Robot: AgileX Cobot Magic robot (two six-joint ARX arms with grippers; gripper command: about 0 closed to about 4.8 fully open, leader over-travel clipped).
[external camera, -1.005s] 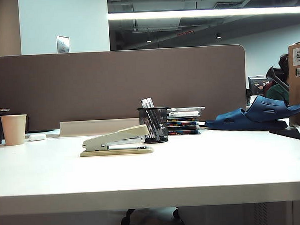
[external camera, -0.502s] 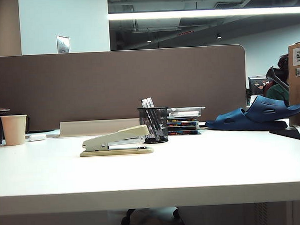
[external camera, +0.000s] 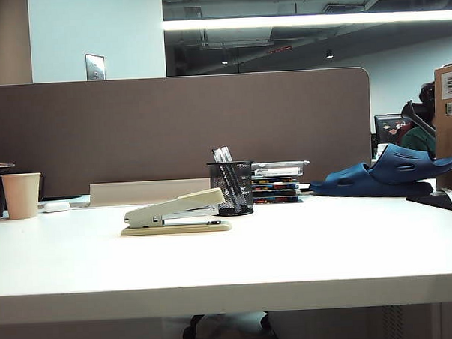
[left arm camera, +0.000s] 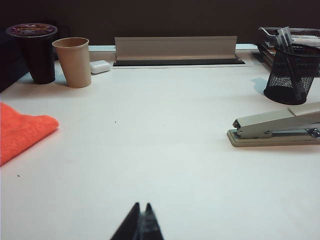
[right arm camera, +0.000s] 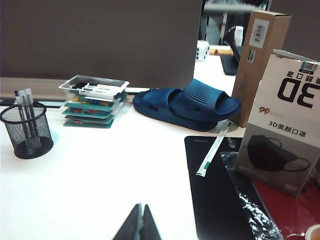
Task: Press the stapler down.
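The stapler [external camera: 175, 214] lies on the white table, beige-grey with a tan base and its top arm angled up towards the pen holder. The left wrist view shows the stapler [left arm camera: 277, 127] off to one side, well away from my left gripper [left arm camera: 142, 205]. That gripper is shut with nothing in it, low over bare table. My right gripper [right arm camera: 141, 205] is also shut and empty, over bare table; the stapler is out of that view. Neither gripper appears in the exterior view.
A black mesh pen holder [external camera: 230, 187] stands just behind the stapler. Stacked trays [external camera: 277, 181] and a blue slipper [external camera: 384, 174] lie to the right. A paper cup [external camera: 21, 195], a dark cup [left arm camera: 34, 52], a small white oblong [left arm camera: 100, 66] and an orange cloth [left arm camera: 22, 131] are on the left. Boxes [right arm camera: 287, 120] and a black mat [right arm camera: 220, 190] are at the right.
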